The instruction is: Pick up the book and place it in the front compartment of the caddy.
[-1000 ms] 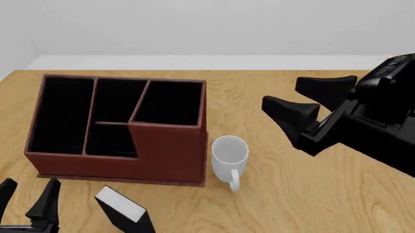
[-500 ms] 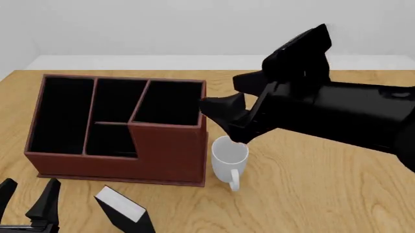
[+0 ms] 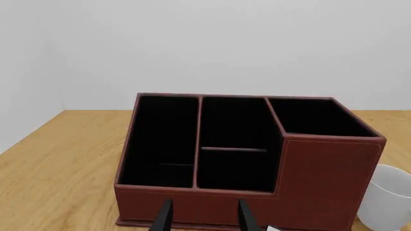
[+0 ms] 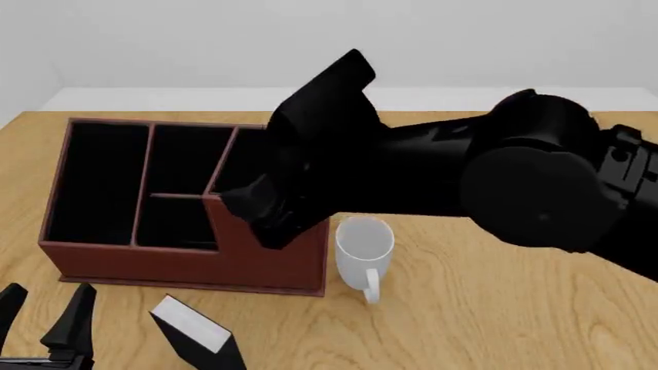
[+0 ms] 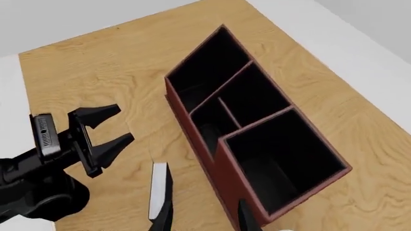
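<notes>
Right pincer (image 4: pixel 270 216): since the earlier frames it has been swung leftward across the tabletop (image 4: pixel 494 308), now poised over the taller corner of the caddy (image 4: pixel 185 202), fingers parted wide, nothing held. Left pincer (image 4: pixel 46 316): unmoved at the near edge, fingers spread, nothing held. Book (image 4: pixel 196 330): unmoved, standing on the tabletop just in front of the caddy. Mug (image 4: pixel 364 250): beside the caddy.

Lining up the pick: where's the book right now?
Front view: the book stands on the table near the bottom edge, just in front of the caddy, right of the left end effector.
</notes>
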